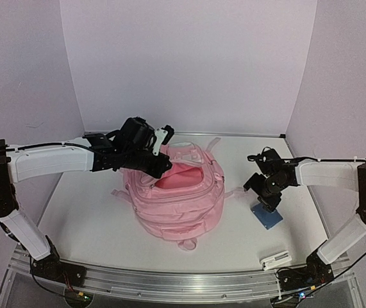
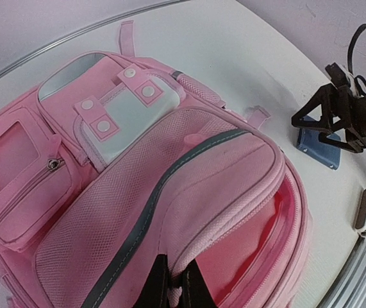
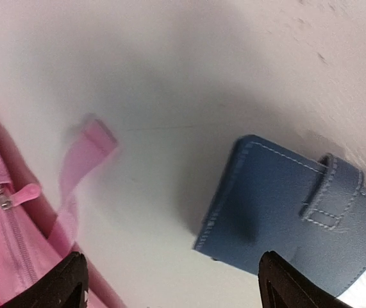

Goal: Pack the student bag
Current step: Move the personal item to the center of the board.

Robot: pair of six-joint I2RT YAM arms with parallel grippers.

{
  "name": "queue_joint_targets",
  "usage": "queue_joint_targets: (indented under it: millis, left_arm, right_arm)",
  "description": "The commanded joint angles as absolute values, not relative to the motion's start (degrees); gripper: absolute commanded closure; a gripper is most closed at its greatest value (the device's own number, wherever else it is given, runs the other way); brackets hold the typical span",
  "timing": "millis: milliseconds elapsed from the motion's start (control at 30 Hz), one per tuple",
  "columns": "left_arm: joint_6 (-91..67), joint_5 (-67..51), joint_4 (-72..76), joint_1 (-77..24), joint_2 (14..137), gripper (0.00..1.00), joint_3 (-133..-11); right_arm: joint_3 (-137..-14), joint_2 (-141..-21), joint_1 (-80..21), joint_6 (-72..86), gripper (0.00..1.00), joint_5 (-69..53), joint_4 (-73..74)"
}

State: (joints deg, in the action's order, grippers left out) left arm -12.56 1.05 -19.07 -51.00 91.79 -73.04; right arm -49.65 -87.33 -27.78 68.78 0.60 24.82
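So the student bag (image 1: 176, 192) sits mid-frame on the counter (image 1: 93, 212), main pocket gaping. The left fingers (image 2: 158, 285) are pinched together on its opening rim. The right fingers (image 3: 64, 282) are spread wide over a blue thing (image 1: 268, 216), probably a wallet, at right.

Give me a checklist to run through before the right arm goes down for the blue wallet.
1. Mouth of the bag held open: ok, the left fingers are shut on its rim and the magenta lining shows.
2. The right fingers open: ok, wide apart.
3. The wallet centred between them: not ok, it lies off toward one finger.
4. The wallet closed: ok, its tab is folded over its edge.
5. Way over to the bag: ok, only a loose pink strap lies on the table between.
6. Height above the wallet: just a few centimetres.
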Motion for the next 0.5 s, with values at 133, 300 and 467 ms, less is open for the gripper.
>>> queue_joint_targets:
  millis: [133,300,467]
  left_arm:
    - [-17.3,1.1,-15.0,-48.1,89.3,1.0,-77.1]
    - [-17.9,0.5,-15.7,-47.6,88.8,1.0,-77.1]
    - [-18.0,0.2,-15.9,-47.2,89.2,1.0,-77.4]
  right_arm:
    - [-53.2,-87.7,-19.8,49.2,0.04,4.0,31.4]
    - [-50.4,-87.5,-15.9,44.8,0.03,3.0,32.9]
    - [-47.8,-89.4,-14.0,41.8,0.05,-1.1,32.4]
